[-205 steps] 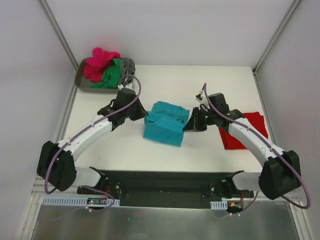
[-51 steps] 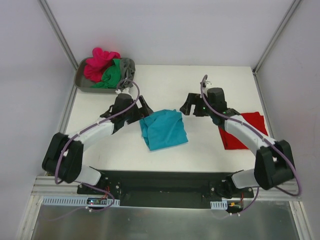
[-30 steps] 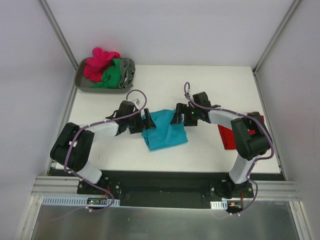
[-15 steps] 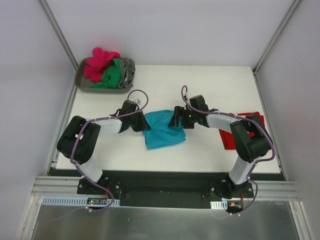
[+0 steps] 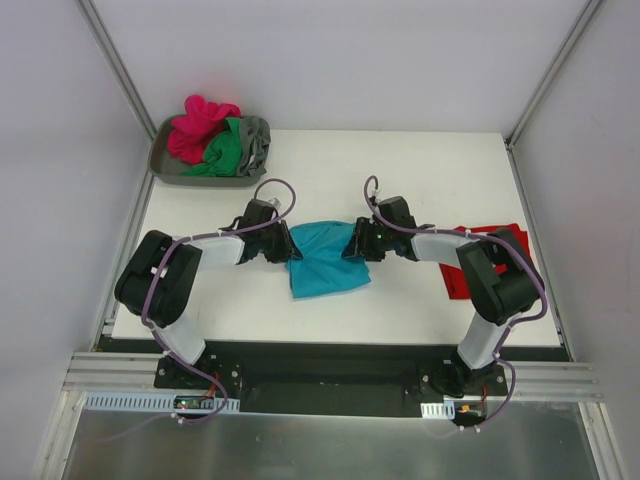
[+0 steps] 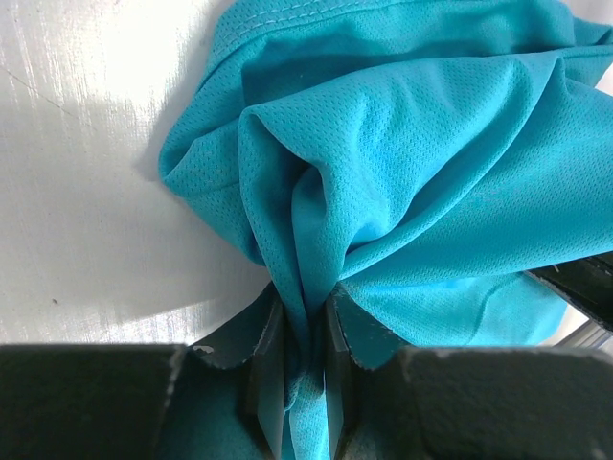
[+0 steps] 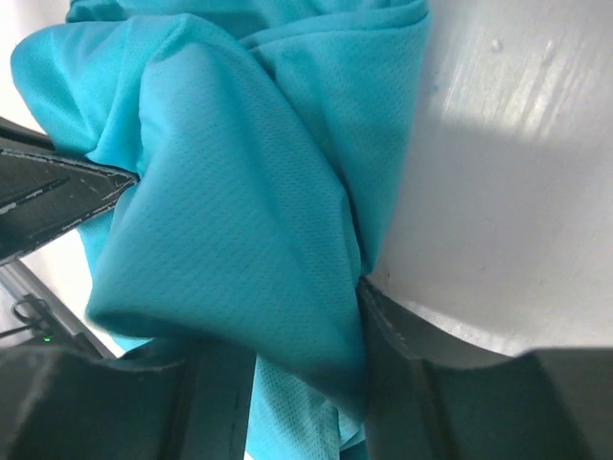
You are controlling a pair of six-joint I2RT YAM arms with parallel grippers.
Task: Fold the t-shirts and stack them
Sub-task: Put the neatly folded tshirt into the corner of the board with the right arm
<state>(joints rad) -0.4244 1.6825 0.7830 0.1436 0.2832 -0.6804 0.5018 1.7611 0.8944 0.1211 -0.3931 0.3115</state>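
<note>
A crumpled teal mesh t-shirt point(image 5: 322, 265), soft, light and likely to sag, is lying mid-frame on the white worktop point(image 5: 420, 170), left fingers point(image 6: 264, 356) pinching its left edge, right fingers point(image 7: 407, 369) closing around a thicker right-edge fold.

A grey tray point(image 5: 172, 176) is sitting at the far left corner of the white tabletop point(image 5: 420, 165), its left wall lying right at the left edge. Light is glaring off the bare tabletop in both wrist views, picking out fine scratches. A black plate point(image 5: 330, 365) is running along the near edge, with a silver rail point(image 5: 330, 398) just in front of it and a dull metal sheet point(image 5: 300, 445) nearer still. White panels point(image 5: 330, 60) are standing around the other three edges, and two metal struts point(image 5: 115, 60) are slanting up from the far corners.
</note>
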